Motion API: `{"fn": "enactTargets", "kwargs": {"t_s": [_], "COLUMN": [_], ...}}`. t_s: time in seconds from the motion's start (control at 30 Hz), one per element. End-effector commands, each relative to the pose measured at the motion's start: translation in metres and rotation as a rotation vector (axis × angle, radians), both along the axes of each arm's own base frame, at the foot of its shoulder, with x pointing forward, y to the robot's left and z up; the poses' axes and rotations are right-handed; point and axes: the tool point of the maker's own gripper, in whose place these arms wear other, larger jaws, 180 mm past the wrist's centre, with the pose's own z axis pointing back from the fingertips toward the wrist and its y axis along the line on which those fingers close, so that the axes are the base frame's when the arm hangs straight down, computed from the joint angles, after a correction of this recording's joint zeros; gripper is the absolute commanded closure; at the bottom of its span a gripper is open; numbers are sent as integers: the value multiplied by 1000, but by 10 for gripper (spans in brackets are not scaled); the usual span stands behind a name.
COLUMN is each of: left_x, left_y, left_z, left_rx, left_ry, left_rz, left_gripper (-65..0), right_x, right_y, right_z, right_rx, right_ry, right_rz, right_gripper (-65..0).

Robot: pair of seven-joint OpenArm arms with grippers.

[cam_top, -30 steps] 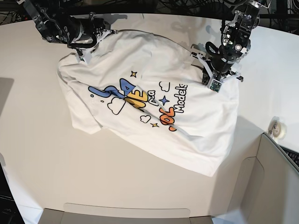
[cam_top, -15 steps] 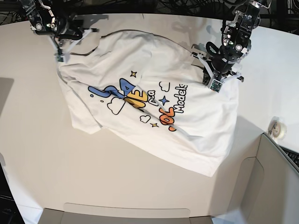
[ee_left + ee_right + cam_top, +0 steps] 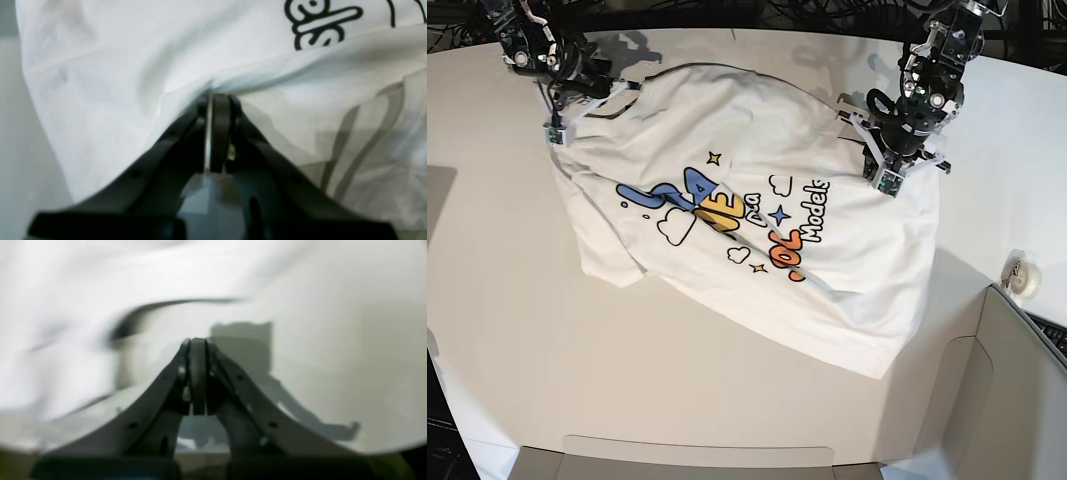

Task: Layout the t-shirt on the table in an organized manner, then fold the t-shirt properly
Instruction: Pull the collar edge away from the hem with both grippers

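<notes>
The white t-shirt (image 3: 757, 230) lies print-up and slanted on the table (image 3: 507, 320), its colourful lettering in the middle. My left gripper (image 3: 895, 168) stands at the shirt's upper right part and is shut on a pinched ridge of the cloth, seen close up in the left wrist view (image 3: 213, 98), with black lettering (image 3: 317, 25) beyond it. My right gripper (image 3: 560, 112) hangs at the shirt's upper left corner. Its fingers are shut in the blurred right wrist view (image 3: 197, 341), with no cloth visible between them. There the shirt (image 3: 66, 340) lies to the left.
A grey-white box panel (image 3: 1017, 390) fills the lower right corner. A small roll of tape (image 3: 1025, 278) lies just above it. Dark cables run along the far edge. Bare tabletop spreads to the left and in front of the shirt.
My right gripper has swung from over the shirt's top left area out to its left corner, and that edge still lies about where it was. The left gripper has stayed put.
</notes>
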Motion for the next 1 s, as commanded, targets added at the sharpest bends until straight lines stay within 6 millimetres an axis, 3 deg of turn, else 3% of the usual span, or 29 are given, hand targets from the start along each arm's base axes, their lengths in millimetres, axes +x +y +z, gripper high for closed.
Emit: {"fn": "enactTargets", "kwargs": {"t_s": [0.0, 0.1, 0.4, 0.57, 0.77, 0.87, 0.97], "left_x": [-18, -18, -19, -18, -18, -18, -17], "left_y": [10, 10, 11, 11, 11, 11, 11], "left_z": [-13, -13, -15, -14, -14, -15, -14], "left_rx": [44, 44, 44, 44, 43, 44, 45], "left_ry": [96, 95, 99, 97, 97, 98, 96], "left_rz": [5, 6, 9, 9, 10, 11, 11], "left_gripper": [-28, -28, -28, -28, -28, -28, -28], "right_x": [9, 19, 43, 75, 109, 114, 108], "right_y": [1, 9, 5, -3, -13, 12, 73], "right_z": [7, 11, 24, 45, 85, 94, 92], "right_rx": [-7, 9, 2, -28, -83, -38, 82], "right_ry": [-36, -63, -131, -331, -638, -712, -712], "right_rz": [8, 16, 9, -21, -33, 40, 198], "right_gripper": [0, 0, 0, 0, 0, 0, 0]}}
